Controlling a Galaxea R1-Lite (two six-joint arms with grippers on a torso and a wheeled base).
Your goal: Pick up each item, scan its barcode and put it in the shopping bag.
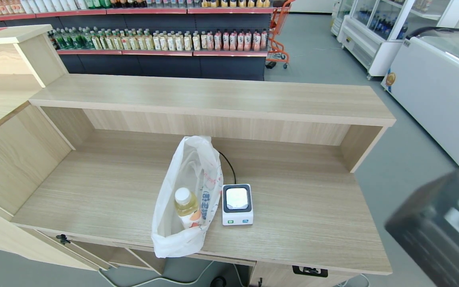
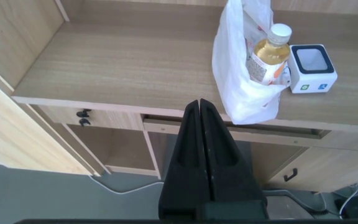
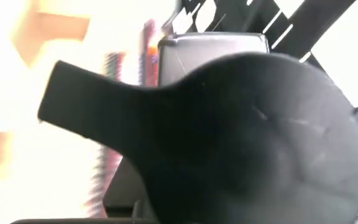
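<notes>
A white plastic shopping bag (image 1: 191,187) lies on the wooden table (image 1: 293,207), toward the front edge at about 6 o'clock from the table's middle. Its lower end hangs slightly over that edge. Inside the bag stands a bottle (image 1: 186,207) of pale yellow drink with a white cap and an orange-and-white label, its cap poking up through the bag's open mouth. Just beside the bag, at 3 o'clock from it, sits a small white barcode scanner (image 1: 237,204) with its glass window facing up. A black cable (image 1: 229,165) runs from the scanner toward 11 o'clock and goes behind the bag.

The left end effector (image 2: 199,106) hangs in front of the table and above the height of its front edge. Its fingers (image 2: 191,149) are pressed together with nothing between them, and the tips point at the table.

The right arm (image 1: 440,227) is a dark blur at 4 o'clock, off the table's right end. The right end effector (image 3: 229,143) is blurred, and I cannot tell its state.

Beyond the table at 12 o'clock stand shop shelves (image 1: 161,52) lined with bottles. At 2 o'clock there are white chest freezers (image 1: 432,79).
</notes>
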